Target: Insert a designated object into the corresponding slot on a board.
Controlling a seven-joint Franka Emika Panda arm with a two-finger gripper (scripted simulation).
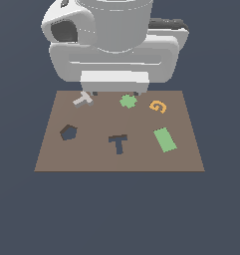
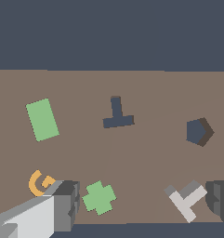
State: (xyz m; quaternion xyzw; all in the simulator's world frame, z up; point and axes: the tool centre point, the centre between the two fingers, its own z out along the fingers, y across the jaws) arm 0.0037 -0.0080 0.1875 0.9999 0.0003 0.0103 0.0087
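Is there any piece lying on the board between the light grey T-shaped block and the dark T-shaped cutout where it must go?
Nothing visible does. The light grey T-shaped block lies near the brown board's far edge, and only bare board separates it from the dark T-shaped cutout. The green flower-shaped piece and the dark pentagonal cutout sit off that line.

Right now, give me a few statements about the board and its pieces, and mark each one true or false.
1. The grey T block sits inside the T-shaped slot. False: it lies apart from the slot, near a corner of the board.
2. The T-shaped slot is empty. True.
3. The gripper is closed on the green flower piece. False: its fingers stand apart, touching nothing.
4. An orange G piece lies on the board. True.
5. The green rectangle fills the pentagonal cutout. False: that cutout is empty.
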